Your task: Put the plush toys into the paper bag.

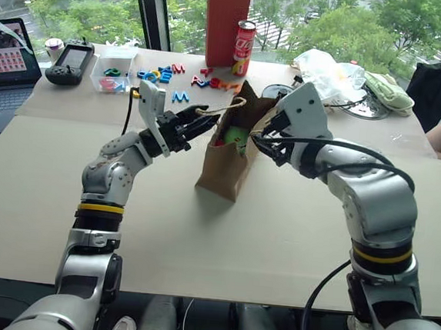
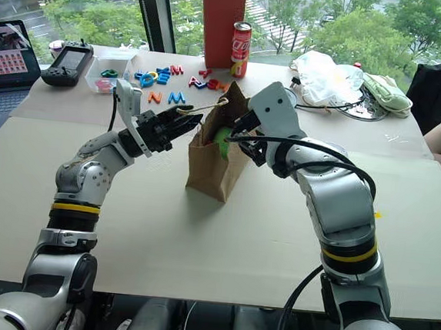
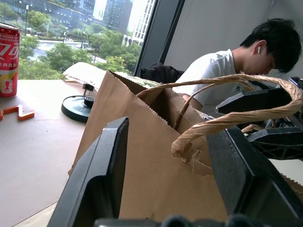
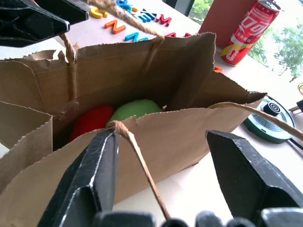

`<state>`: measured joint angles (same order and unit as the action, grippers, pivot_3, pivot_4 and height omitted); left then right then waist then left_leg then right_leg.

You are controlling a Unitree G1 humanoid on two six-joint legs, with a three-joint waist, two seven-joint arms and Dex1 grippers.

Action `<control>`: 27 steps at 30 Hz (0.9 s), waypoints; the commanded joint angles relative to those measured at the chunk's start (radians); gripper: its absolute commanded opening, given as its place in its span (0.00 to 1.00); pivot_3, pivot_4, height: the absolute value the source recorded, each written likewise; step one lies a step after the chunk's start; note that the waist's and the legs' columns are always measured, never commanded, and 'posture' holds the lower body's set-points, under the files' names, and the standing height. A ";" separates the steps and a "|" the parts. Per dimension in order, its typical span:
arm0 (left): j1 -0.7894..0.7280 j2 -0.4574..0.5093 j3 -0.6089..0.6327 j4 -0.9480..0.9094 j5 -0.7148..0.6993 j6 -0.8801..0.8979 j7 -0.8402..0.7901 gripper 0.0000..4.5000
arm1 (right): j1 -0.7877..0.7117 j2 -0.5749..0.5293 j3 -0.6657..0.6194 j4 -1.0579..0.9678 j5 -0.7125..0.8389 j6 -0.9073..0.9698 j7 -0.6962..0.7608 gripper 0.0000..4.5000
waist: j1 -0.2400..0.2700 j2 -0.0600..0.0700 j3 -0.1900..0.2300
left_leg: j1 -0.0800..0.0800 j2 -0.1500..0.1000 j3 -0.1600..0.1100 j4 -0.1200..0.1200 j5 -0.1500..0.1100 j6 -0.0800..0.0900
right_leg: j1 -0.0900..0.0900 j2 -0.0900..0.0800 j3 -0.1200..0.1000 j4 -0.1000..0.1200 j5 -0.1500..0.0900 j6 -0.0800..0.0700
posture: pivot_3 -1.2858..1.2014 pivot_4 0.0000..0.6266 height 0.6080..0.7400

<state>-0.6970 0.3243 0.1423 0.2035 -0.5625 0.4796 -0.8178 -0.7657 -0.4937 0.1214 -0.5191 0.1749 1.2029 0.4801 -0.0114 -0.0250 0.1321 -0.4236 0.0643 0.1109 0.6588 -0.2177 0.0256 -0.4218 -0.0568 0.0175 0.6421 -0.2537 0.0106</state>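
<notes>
- As we look from the head, the paper bag (image 1: 227, 162) stands upright between our left gripper (image 1: 201, 123) and right gripper (image 1: 260, 137).
- Left wrist: jaws spread wide beside the bag, empty.
- Right wrist: jaws wide, empty; green toy (image 4: 135, 109) and red toy (image 4: 92, 121) inside the bag.
- We should withdraw clear of the handles (image 3: 236, 118).

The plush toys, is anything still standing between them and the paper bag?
Nothing visible does. The green plush toy and the red plush toy already lie side by side inside the paper bag. The left gripper and right gripper are open on either side of its mouth, by the twine handles.
</notes>
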 commanded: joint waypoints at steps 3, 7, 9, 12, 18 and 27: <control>0.020 0.044 0.059 -0.113 -0.099 0.081 -0.012 0.92 | 0.044 -0.101 -0.135 -0.144 0.140 -0.036 0.144 1.00 | 0.000 0.000 0.000 | 0.000 0.000 -0.001 0.000 0.000 0.000 | 0.000 0.000 0.000 0.000 0.000 0.000 | 0.52 0.24 0.99; 0.067 0.078 0.078 -0.171 -0.142 0.137 -0.013 0.92 | 0.080 -0.170 -0.198 -0.137 0.188 -0.079 0.199 1.00 | -0.001 0.000 0.000 | 0.001 0.000 -0.002 0.000 0.000 0.000 | 0.001 0.000 0.000 -0.001 0.000 0.000 | 0.52 0.24 0.99; 0.086 0.091 0.082 -0.193 -0.158 0.156 -0.015 0.92 | 0.087 -0.193 -0.212 -0.134 0.206 -0.099 0.215 1.00 | -0.002 0.000 0.000 | 0.001 0.000 -0.002 0.000 0.000 0.000 | 0.000 0.000 0.001 0.000 0.000 0.000 | 0.52 0.24 0.99; 0.133 0.120 0.093 -0.204 -0.163 0.169 -0.024 0.92 | 0.081 -0.196 -0.301 -0.127 0.280 -0.106 0.245 1.00 | -0.003 0.000 0.000 | 0.002 0.000 -0.002 0.000 0.000 0.000 | 0.001 0.000 0.001 0.000 0.000 0.000 | 0.52 0.24 0.99; 0.166 0.119 0.073 -0.140 -0.103 0.102 -0.010 0.93 | 0.152 -0.157 -0.415 -0.132 0.434 -0.135 0.277 0.83 | 0.004 0.000 0.000 | 0.002 0.000 -0.002 0.000 0.000 0.000 | 0.002 0.000 0.000 -0.001 0.000 0.000 | 0.52 0.24 0.99; 0.194 0.093 0.037 -0.150 -0.069 0.067 -0.015 0.93 | 0.238 -0.180 -0.331 -0.150 0.500 -0.141 0.253 0.15 | 0.006 0.000 0.000 | 0.002 0.000 -0.002 0.000 0.000 0.000 | 0.002 -0.001 0.001 -0.001 0.000 0.000 | 0.52 0.24 0.99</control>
<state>-0.5020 0.4155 0.1845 0.0878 -0.6272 0.5676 -0.8191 -0.5418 -0.6455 -0.2548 -0.6307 0.6786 1.0779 0.7356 -0.0058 -0.0251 0.1321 -0.4219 0.0640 0.1092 0.6586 -0.2178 0.0258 -0.4204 -0.0578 0.0185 0.6412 -0.2538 0.0106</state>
